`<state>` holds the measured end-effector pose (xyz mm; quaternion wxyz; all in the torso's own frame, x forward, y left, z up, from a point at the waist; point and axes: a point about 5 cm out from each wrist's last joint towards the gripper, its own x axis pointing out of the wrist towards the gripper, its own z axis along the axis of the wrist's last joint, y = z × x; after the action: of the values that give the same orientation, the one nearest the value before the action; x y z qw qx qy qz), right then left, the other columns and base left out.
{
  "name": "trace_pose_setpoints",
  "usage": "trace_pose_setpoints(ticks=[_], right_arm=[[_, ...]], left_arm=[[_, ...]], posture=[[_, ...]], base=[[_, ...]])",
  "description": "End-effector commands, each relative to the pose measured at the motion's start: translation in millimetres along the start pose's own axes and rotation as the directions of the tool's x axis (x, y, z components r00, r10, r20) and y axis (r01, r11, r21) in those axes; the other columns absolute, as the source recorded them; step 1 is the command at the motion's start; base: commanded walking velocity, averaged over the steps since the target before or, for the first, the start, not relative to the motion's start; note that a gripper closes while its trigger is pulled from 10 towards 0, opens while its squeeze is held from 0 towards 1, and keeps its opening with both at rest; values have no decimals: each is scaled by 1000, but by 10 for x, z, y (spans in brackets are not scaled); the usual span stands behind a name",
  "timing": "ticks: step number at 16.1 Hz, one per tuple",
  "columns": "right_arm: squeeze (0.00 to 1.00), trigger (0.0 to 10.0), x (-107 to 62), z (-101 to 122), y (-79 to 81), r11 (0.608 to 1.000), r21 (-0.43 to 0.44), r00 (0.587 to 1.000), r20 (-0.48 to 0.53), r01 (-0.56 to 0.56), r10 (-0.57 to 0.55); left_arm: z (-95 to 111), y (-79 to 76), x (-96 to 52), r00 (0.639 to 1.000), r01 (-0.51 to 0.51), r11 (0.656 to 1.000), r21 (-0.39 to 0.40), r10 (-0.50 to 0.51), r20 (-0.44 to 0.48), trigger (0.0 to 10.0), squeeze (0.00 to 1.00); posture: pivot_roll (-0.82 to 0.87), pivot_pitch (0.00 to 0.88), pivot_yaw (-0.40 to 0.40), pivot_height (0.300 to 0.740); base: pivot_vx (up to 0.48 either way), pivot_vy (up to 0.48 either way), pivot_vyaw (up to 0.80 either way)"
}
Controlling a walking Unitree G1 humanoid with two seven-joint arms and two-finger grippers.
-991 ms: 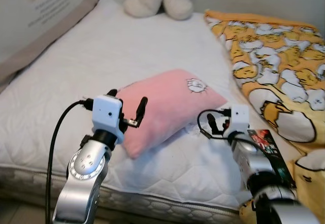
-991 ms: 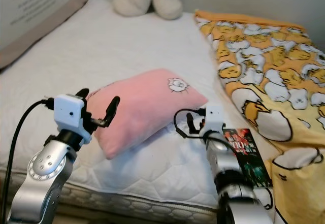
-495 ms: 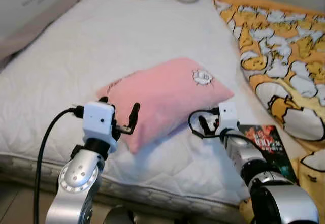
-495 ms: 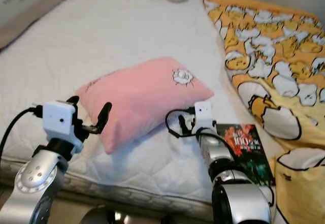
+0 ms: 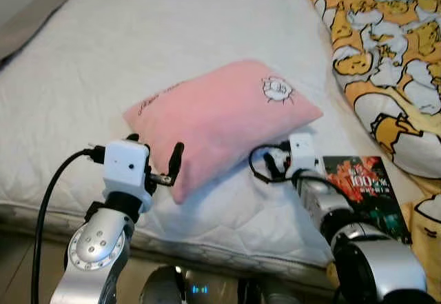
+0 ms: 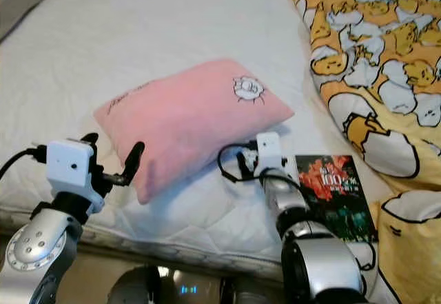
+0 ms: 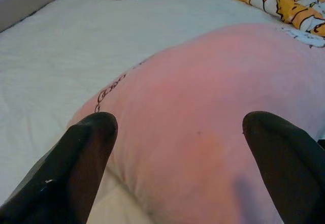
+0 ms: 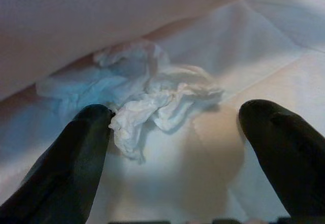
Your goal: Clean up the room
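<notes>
book [image 5: 364,188]: "100" | pink pillow [image 5: 220,118]: script unreadable | right claw [image 8: 177,132] open at tissue [image 8: 152,94]

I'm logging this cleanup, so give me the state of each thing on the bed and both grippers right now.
pink pillow: lying flat on the mattress, ungrasped
crumpled tissue: tucked against the pillow's edge, untouched
book: lying flat, closed
yellow blanket: rumpled
white mattress: bare quilted surface
left gripper: open, facing the pillow
right gripper: open, fingers either side of the tissue
</notes>
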<state>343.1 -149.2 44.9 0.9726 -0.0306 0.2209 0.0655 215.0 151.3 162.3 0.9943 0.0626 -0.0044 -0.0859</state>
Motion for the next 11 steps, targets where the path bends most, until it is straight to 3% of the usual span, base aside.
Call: trace_pose_setpoints(ticks=[1, 4, 5, 8, 11], right_arm=[[0, 10000, -7, -45, 2, 1000, -14, 1000, -16, -1, 1], [0, 10000, -4, -62, 51, 1000, -15, 1000, -23, -19, 18], [0, 0, -2, -78, 81, 1000, -8, 999, -31, -23, 23], [0, 0, 6, -84, 252, 994, -87, 997, -21, -70, 68], [0, 0, 12, -54, 351, 991, -96, 995, 2, -98, 98]], left_arm=[[9, -12, -44, 1000, -2, 1000, 0, 2, -10, 10000, 0], [10, -33, -51, 1000, -5, 1000, -5, 4, -19, 10000, 0], [14, -34, -50, 1000, -3, 1000, -5, 3, -19, 10000, 0], [35, -10, -60, 1000, 3, 1000, 4, -3, -20, 10000, 0], [39, -27, -63, 1000, 17, 1000, 10, -16, -22, 10000, 0]], posture=[[305, 249, -69, 740], [302, 251, -73, 740], [303, 254, -70, 740], [314, 262, -50, 740], [311, 261, -45, 740]], base=[[0, 0, 0], [0, 0, 0], [0, 0, 0], [0, 0, 0], [0, 0, 0]])
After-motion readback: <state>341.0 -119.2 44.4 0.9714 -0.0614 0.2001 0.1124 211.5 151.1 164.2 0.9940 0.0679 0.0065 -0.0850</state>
